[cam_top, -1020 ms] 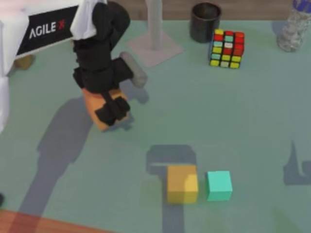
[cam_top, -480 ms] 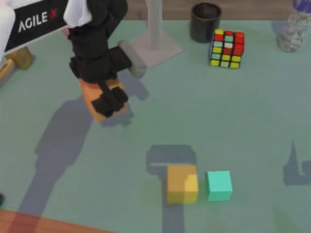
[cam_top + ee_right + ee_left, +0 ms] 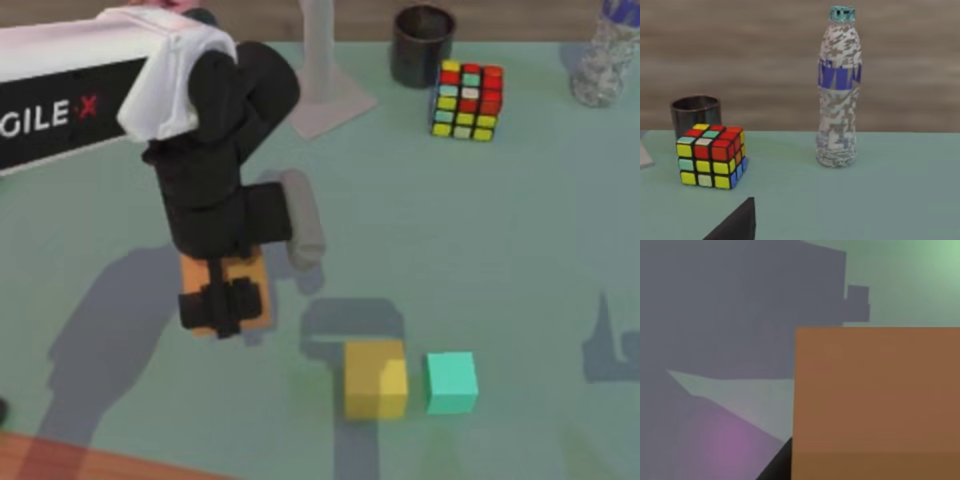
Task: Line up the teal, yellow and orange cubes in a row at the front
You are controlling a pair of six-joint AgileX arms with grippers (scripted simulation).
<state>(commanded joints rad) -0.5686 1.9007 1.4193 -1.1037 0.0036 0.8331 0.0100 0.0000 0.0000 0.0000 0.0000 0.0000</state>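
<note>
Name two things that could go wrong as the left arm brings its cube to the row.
The orange cube, held in the left gripper, is the largest; set down too near, it may knock the yellow cube, which sits close beside the teal cube. The gripper hides much of it from above, so placement could drift.

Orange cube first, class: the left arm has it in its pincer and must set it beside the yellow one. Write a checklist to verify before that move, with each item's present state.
1. Left pincer grips the orange cube: ok.
2. Cube off the table: cannot tell.
3. Bare spot to the left of the yellow cube: ok.
4. Yellow cube and teal cube already side by side at the front: ok.
5. Puzzle cube, cup and bottle far from the path: ok.
6. Right arm out of the way: ok, not in the top view.
</note>
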